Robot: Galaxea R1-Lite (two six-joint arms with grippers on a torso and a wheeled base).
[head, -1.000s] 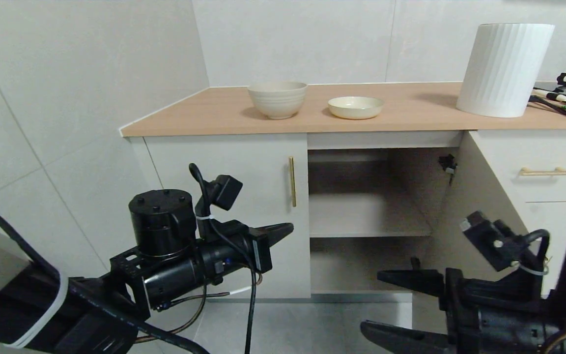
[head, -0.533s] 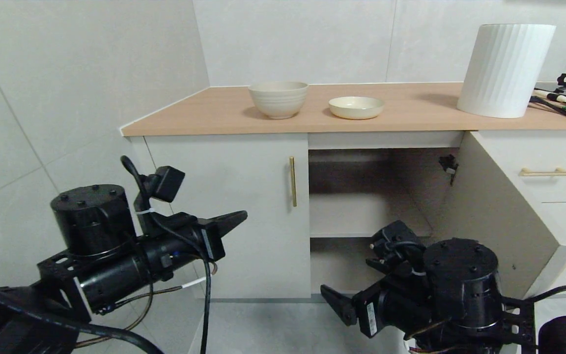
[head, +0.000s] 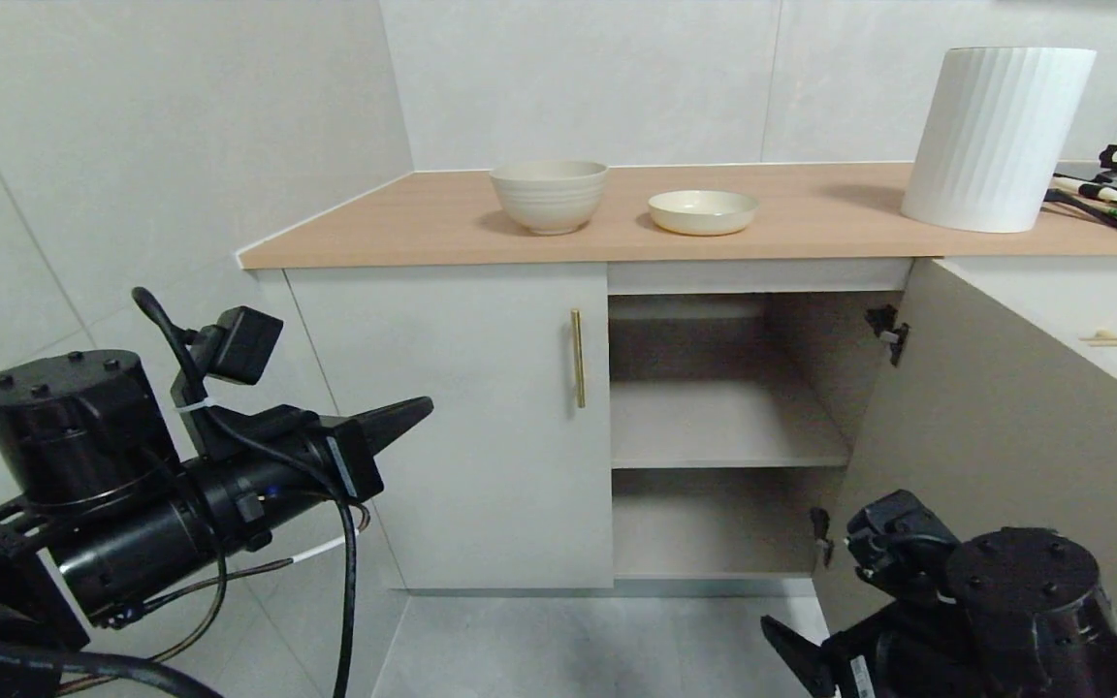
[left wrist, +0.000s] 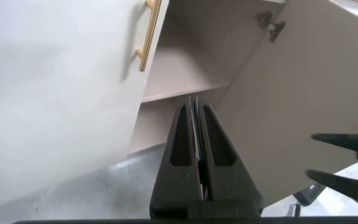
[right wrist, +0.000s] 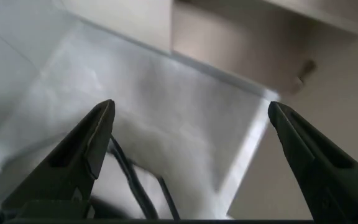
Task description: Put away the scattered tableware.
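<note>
Head view: bowl, dish on counter; cab. door open.

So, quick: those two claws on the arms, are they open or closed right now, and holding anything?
Left gripper: closed, holding nothing.
Right gripper: open wide, holding nothing.

1. A ribbed bowl and a shallow dish stand near each other on the tabletop, well apart from a tall white container.
2. Below them, the cabinet door hangs wide open, showing a shelf.
3. The left pincer, fingers together, hovers before the closed door.
</note>
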